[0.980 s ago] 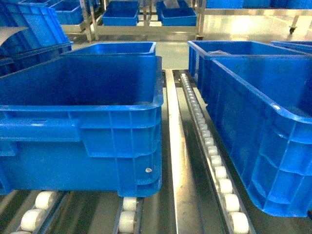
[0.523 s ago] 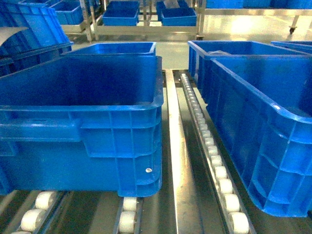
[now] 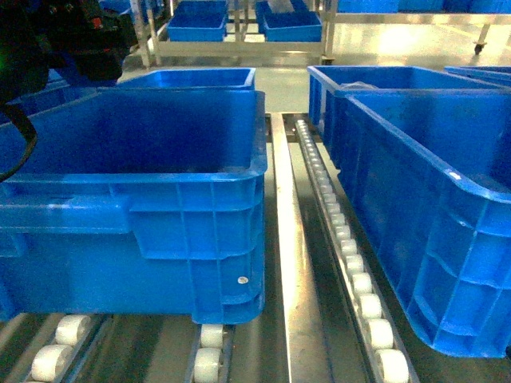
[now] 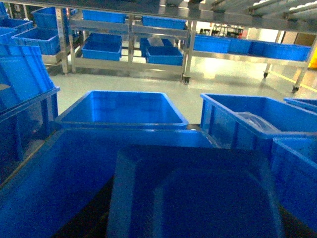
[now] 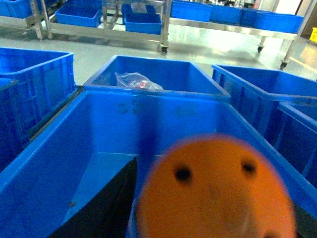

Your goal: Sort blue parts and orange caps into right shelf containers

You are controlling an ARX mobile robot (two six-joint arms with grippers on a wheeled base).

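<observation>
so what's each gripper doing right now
Left gripper: fingers not visible; a blue part fills the wrist view, state cannot be told.
Right gripper: fingers hidden, orange cap up close.

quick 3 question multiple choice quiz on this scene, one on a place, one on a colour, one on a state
1. In the right wrist view, where is the clear bag?
A. on the floor
B. in the far crate
C. on the rollers

2. What colour is the round cap close to the right wrist camera?
A. green
B. white
C. orange

3. In the head view, how do the two near crates stand?
A. upright, tops open
B. lidded
C. tipped on their sides

Answers:
1 B: the bag lies inside the far crate.
2 C: the cap is orange, with two dark holes.
3 A: the left crate and right crate show open insides.
</observation>
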